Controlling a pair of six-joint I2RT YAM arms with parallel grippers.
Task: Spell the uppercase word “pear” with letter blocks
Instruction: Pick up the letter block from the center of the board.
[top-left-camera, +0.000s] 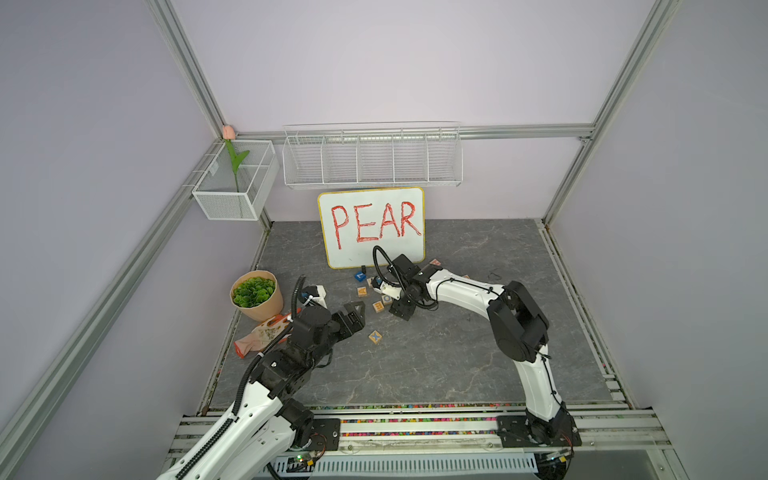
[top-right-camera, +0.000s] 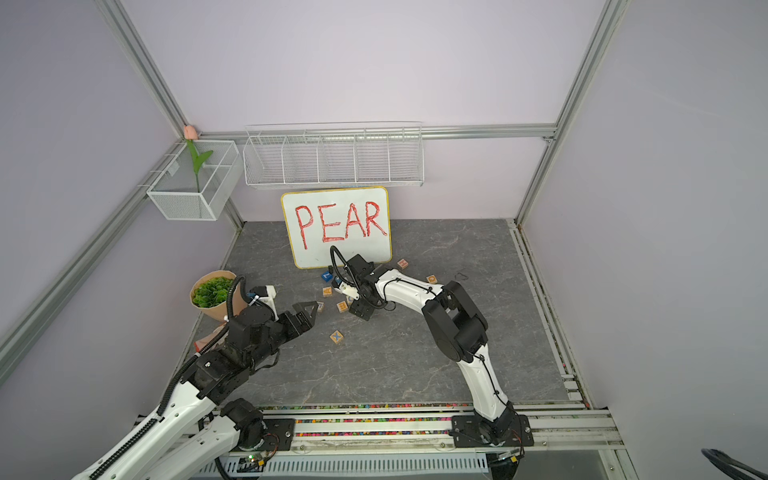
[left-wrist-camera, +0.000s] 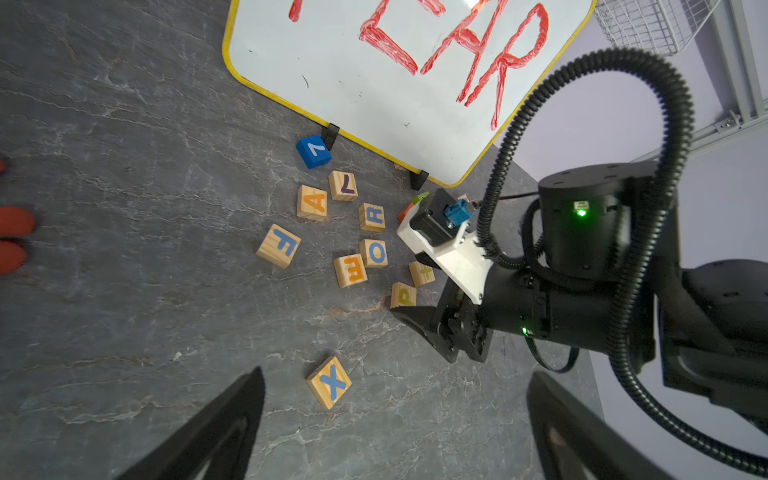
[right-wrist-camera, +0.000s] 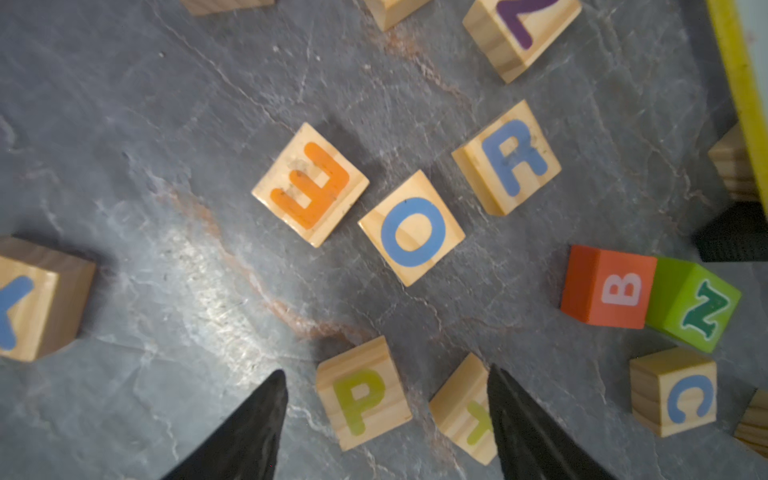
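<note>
Lilac walls, grey marbled tabletop (top-left-camera: 415, 365), whiteboard (top-left-camera: 371, 226) leaning at the back and showing PEAR in red, presumably serving as the spelling cue. Looking at a loose scatter of letter blocks (left-wrist-camera: 350, 270) just in front of it, none lined up yet, so judging the spelling as barely started.

Reaching down into the pile with the right gripper (right-wrist-camera: 386, 370), jaws standing apart and straddling the P block (right-wrist-camera: 363, 392), not pinching it yet going by the wrist view. Going for P first, sensibly enough, that being the opening letter. Slight worry: also crowding a neighbour block (right-wrist-camera: 465, 409) with a yellow-green letter, sitting just beside P and partly hidden behind one finger (right-wrist-camera: 523, 415), so risking nudging or grabbing both.

Spotting the E block (right-wrist-camera: 309, 185), O block (right-wrist-camera: 411, 228) and R block (right-wrist-camera: 507, 158) sitting close together just beyond P, with the A block (left-wrist-camera: 311, 202) a bit further toward the whiteboard.

Hanging the left gripper (left-wrist-camera: 397, 374) wide and empty by the X block (left-wrist-camera: 328, 382), off to the side of the pile, probably giving the other arm room.
</note>
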